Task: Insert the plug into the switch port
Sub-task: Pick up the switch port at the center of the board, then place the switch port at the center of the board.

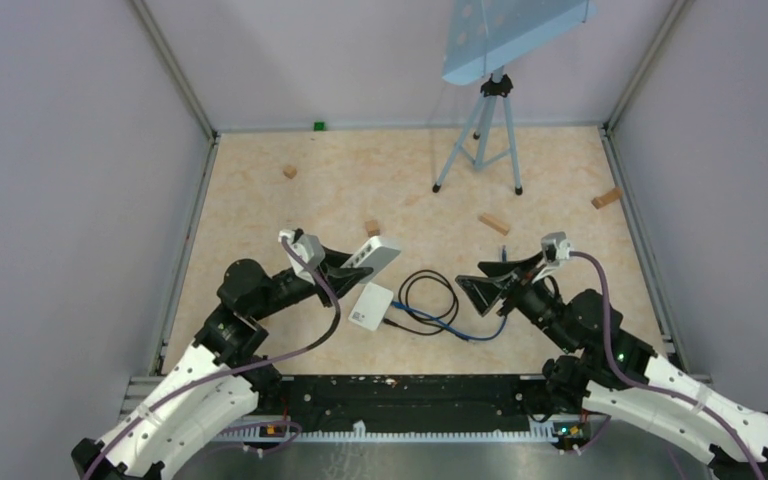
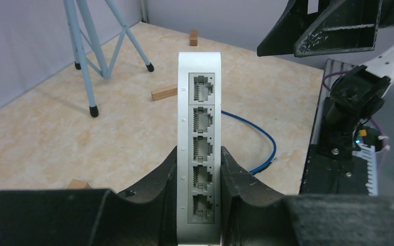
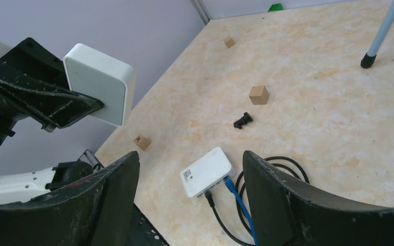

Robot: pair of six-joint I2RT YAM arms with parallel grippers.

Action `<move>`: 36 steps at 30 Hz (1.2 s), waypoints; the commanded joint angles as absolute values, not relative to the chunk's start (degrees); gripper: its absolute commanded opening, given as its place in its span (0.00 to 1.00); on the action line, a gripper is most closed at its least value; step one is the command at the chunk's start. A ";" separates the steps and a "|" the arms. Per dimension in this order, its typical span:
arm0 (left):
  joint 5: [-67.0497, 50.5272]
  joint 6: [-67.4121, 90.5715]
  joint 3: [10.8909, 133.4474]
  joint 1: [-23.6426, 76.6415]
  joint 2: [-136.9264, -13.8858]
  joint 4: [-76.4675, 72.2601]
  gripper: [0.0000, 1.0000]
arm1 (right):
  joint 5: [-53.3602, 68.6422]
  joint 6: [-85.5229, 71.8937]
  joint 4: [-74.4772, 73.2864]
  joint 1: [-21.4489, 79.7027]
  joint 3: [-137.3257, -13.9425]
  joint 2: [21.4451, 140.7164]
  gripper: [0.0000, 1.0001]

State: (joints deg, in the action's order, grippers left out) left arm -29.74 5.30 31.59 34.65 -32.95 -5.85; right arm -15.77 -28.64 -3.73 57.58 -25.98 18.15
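Between the left gripper's point(image 2: 199, 156) fingers, the switch's point(image 2: 201, 118) lower end runs off the bottom edge and its flanks are covered. Between the right gripper's point(image 3: 190, 159) fingers, the blue cable point(image 3: 238, 202) and black cable point(image 3: 219, 216) run off the bottom edge, their far ends unseen there.

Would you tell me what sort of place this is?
Probably a robotics lab test cell: plain walls on an aluminium frame enclose the table, a left arm and right arm are bolted at its edge, and a tripod stands at the back.
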 commanded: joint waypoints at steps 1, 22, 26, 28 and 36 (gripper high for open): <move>-28.15 -5.72 29.94 34.76 -30.79 -8.16 0.00 | -14.77 -30.59 1.09 57.39 -29.18 21.25 0.73; 21.18 -16.77 37.57 52.80 -47.48 -4.15 0.00 | -26.37 -66.59 1.05 57.44 -44.07 52.13 0.73; 28.46 -16.58 36.30 59.45 -52.44 -9.42 0.00 | -28.82 -70.71 -1.81 57.39 -42.04 51.45 0.72; 33.59 -15.16 37.42 62.66 -57.25 -11.03 0.00 | -32.74 -71.01 -9.38 57.44 -42.37 48.93 0.72; 38.57 -9.60 44.49 63.72 -79.94 -18.04 0.00 | -49.59 -72.46 -41.42 57.31 -46.74 33.06 0.72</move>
State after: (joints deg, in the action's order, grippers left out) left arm 32.69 -11.14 40.32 63.59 -72.82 -8.56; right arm -39.68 -71.11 -25.50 57.58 -42.41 39.03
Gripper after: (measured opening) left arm 0.325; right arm 0.718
